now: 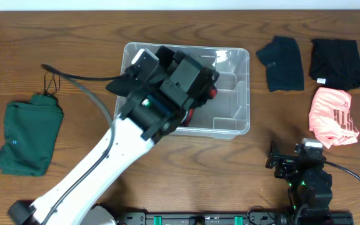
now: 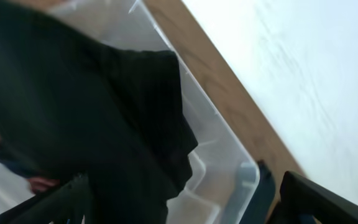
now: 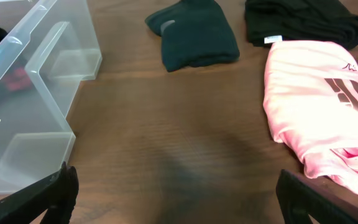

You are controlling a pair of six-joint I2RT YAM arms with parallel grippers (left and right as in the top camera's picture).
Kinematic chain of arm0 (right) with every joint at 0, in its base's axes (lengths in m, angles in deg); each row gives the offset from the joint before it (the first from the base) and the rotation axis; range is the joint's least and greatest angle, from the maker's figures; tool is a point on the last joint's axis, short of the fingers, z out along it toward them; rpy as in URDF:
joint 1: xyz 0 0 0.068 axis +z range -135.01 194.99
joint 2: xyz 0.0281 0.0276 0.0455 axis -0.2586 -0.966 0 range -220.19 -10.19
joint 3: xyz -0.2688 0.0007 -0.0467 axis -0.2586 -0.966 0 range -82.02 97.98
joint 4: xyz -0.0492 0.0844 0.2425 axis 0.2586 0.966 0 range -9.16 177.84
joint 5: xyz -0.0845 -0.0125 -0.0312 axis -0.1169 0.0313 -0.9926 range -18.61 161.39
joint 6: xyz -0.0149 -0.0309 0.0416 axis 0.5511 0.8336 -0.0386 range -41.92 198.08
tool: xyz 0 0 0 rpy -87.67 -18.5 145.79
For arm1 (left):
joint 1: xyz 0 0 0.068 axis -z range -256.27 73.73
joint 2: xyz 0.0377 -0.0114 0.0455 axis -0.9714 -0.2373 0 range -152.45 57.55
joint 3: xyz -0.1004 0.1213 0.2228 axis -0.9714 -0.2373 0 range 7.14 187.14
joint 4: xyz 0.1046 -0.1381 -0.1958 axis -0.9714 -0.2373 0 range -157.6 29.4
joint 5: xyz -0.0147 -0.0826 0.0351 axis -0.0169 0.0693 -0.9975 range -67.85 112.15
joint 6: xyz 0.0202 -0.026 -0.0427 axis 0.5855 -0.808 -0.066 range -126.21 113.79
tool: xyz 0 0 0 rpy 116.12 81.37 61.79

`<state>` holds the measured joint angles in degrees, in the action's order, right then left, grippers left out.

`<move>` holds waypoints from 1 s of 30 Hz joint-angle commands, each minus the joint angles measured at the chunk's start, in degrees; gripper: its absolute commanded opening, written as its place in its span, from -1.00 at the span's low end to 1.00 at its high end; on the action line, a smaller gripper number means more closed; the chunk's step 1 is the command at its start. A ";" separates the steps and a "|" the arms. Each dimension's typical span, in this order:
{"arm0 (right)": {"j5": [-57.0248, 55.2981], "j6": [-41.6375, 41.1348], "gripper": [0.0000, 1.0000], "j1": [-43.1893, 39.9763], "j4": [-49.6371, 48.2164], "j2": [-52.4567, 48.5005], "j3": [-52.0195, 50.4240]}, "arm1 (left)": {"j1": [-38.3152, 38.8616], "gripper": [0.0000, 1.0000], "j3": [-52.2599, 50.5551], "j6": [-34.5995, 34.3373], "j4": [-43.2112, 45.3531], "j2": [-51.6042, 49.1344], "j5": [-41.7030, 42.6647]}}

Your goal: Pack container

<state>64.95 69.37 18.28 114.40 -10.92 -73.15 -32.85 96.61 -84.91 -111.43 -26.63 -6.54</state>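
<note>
REMOTE STATION. The clear container (image 1: pixel 239 100) sits mid-counter toward the far side. My left claw (image 2: pixel 185 180) hangs directly over it, with the white left arm (image 1: pixel 99 169) reaching in from the near left corner of the counter (image 1: pixel 74 37). On the left wrist camera the claw's fingers (image 2: pixel 67 202) stand spread wide at the bottom corners of the view, released and gripping nothing. A dark garment (image 2: pixel 92 112) fills the view beneath and between them, with the container's clear wall showing just past the cloth. Whether the fabric brushes either finger I cannot tell. From overhead, a small red item (image 1: pixel 213 94) shows inside the container beside the arm's wrist.

My right claw (image 3: pixel 176 174) is at the near right of the counter, well apart from the container, which lies to its far left. Its jaws are likewise spread wide, with only bare wood between them.

A folded green garment (image 1: pixel 29 139) lies at the left, well apart from the container. To the container's right, at the far side, a dark folded garment (image 1: pixel 281 62) lies beside a black garment (image 1: pixel 336 62). A pink garment (image 1: pixel 334 117) sits just nearer than the black one. The counter is dark brown wood with a visible grain, and a pale surface (image 2: pixel 303 74) shows beyond its far edge.
</note>
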 commanded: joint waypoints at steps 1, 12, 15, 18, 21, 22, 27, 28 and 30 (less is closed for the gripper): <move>-0.15 -0.68 0.99 0.44 0.07 0.02 -0.13 | 2.12 0.96 0.55 13.09 -2.62 5.07 -0.55; -0.15 -0.68 0.98 0.44 0.07 0.02 -0.13 | 4.50 0.45 0.55 50.23 -6.12 10.75 -1.77; -0.17 -0.68 0.99 0.44 0.07 0.02 -0.13 | 4.50 -0.06 0.52 67.12 -6.16 9.07 0.24; -0.15 -0.68 0.98 0.44 0.07 0.02 -0.13 | 4.50 -0.41 0.52 78.31 -8.39 6.71 2.51; -0.15 -0.68 0.99 0.44 0.07 0.02 -0.13 | 3.78 -0.88 0.52 86.51 -10.73 3.13 2.80; -0.17 -0.68 0.98 0.44 0.07 0.02 -0.13 | 3.39 -0.88 0.52 88.85 -11.19 1.90 2.82; -0.15 -0.68 0.98 0.44 0.07 0.02 -0.13 | 1.11 -0.88 0.52 98.60 -12.00 -4.35 5.62; -0.15 -0.68 0.98 0.44 0.07 0.02 -0.13 | 0.52 -0.88 0.55 100.39 -12.07 -5.22 8.96; -0.15 -0.68 0.98 0.44 0.07 0.02 -0.13 | -1.44 -0.88 0.55 102.71 -11.65 -6.71 18.34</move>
<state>64.98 69.37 18.28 114.40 -10.92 -73.15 -32.11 96.63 8.94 -123.17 -31.85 0.52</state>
